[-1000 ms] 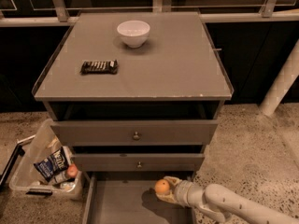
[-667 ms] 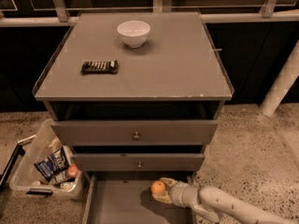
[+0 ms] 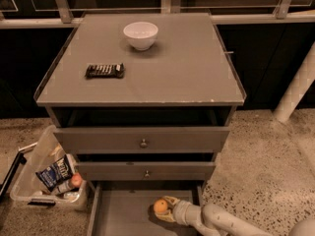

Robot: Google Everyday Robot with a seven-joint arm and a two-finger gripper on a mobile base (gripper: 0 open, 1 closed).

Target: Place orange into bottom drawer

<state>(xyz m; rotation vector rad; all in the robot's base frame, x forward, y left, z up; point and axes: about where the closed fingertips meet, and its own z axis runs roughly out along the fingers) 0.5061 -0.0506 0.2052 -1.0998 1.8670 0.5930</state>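
at the far left a clear plastic bin [image 3: 29,191] sits on the speckled floor [image 3: 266,156], just beside the desk [image 3: 197,82]. it holds snack packets [image 3: 53,173] and a small reddish-orange item [image 3: 76,181]. on the flat grey top of the desk, left of centre, lies a dark snack bar [image 3: 104,71]. behind it and a little to the right stands a white bowl [image 3: 141,35], upright and well apart from the bar. below the top, the upper drawer [image 3: 98,140] and the middle drawer [image 3: 108,171] each show a small round knob at the centre of the front. both are pulled out only slightly.

the bottom drawer [image 3: 118,213] is pulled out wide, showing its flat grey floor and low side walls. the orange [image 3: 159,206] is inside this drawer's outline, right of centre, with a dark shadow under it. whether it touches the floor i cannot tell. the tool [image 3: 163,208] is clenched around the orange, its pale fingers [image 3: 171,200] reaching past the fruit from the right side. the light grey arm [image 3: 221,221] runs off from the tool toward the lower right corner. at the far right a white pillar [image 3: 295,87] leans up from the floor, well apart from the desk.
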